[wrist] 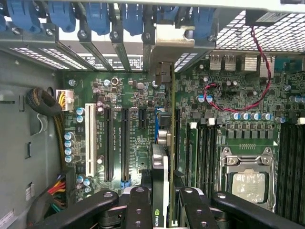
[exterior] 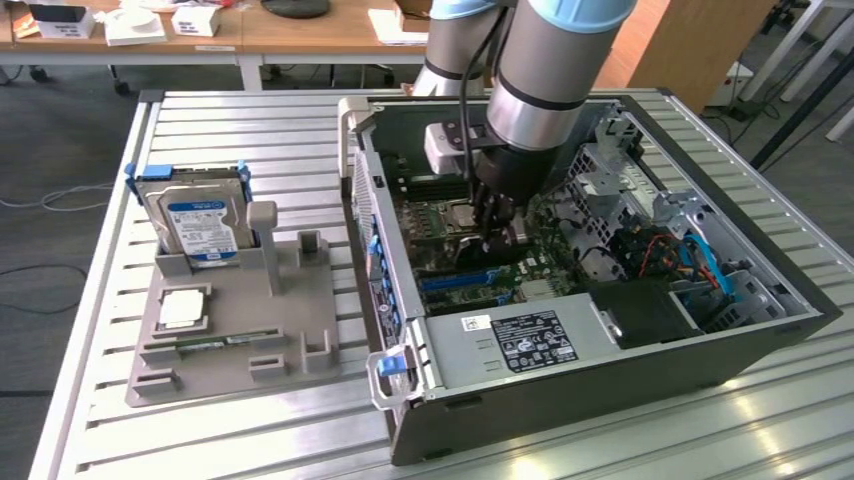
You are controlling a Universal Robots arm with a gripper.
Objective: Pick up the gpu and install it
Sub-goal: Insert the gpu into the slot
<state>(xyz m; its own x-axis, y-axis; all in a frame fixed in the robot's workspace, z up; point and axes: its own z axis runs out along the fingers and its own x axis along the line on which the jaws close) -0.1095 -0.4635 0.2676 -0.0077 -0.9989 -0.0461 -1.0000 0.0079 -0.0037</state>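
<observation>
The gripper [exterior: 497, 228] is down inside the case [exterior: 601, 390], in the middle of the exterior view. Its jaws are closed on the gpu [wrist: 161, 160], with one finger on each flat side. The gpu stands on its thin edge close above the board [wrist: 124, 95]. I cannot tell if it touches a slot yet. Its metal end points at the back wall [wrist: 95, 47], under the blue clips [wrist: 97, 16].

The step in hand looks like putting the card in. To do it well, the card should be held straight up, not leaning. Its bottom edge should lie right along one long slot, not between two. The metal end should meet the open gap in the back wall. The push should go straight down, gently, and the same at both ends.

At the exterior view's left, the hard drive [exterior: 198, 222] sits in the gray tray [exterior: 227, 350].
</observation>
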